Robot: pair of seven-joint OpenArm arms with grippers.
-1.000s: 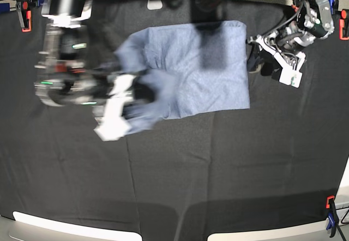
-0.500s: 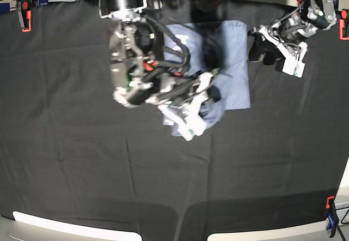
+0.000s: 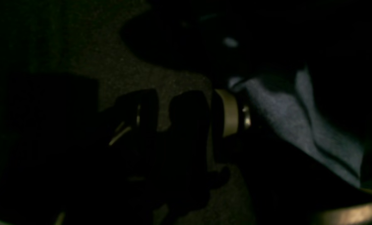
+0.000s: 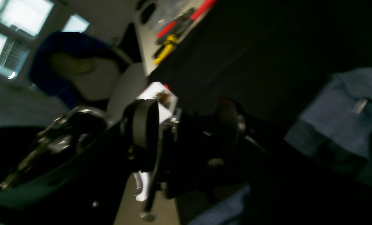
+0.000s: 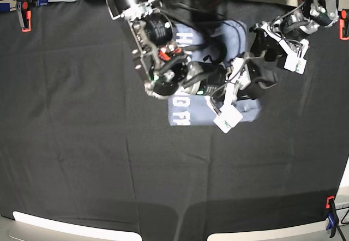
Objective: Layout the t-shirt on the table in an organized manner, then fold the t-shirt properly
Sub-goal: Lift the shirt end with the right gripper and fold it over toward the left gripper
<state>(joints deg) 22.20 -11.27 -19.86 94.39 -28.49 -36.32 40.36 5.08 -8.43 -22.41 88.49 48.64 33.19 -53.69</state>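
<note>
Fold step under way: we see t-shirt (image 5: 188,107) doubled over at table's (image 5: 82,159) far middle, lettering up. Right gripper (image 5: 240,96) above its right edge, jaws parted, empty. Left gripper (image 5: 278,47) beside shirt, released. Next, we judge: retreat, smooth fold.

clamps: you have an orange one (image 5: 25,15) at the far left corner, another (image 5: 343,25) at the far right, a third (image 5: 330,204) with a blue one (image 5: 331,223) near right | bench: red and yellow hand tools (image 4: 173,29) | window (image 4: 10,18), bright | blue chair (image 4: 76,62)
</note>
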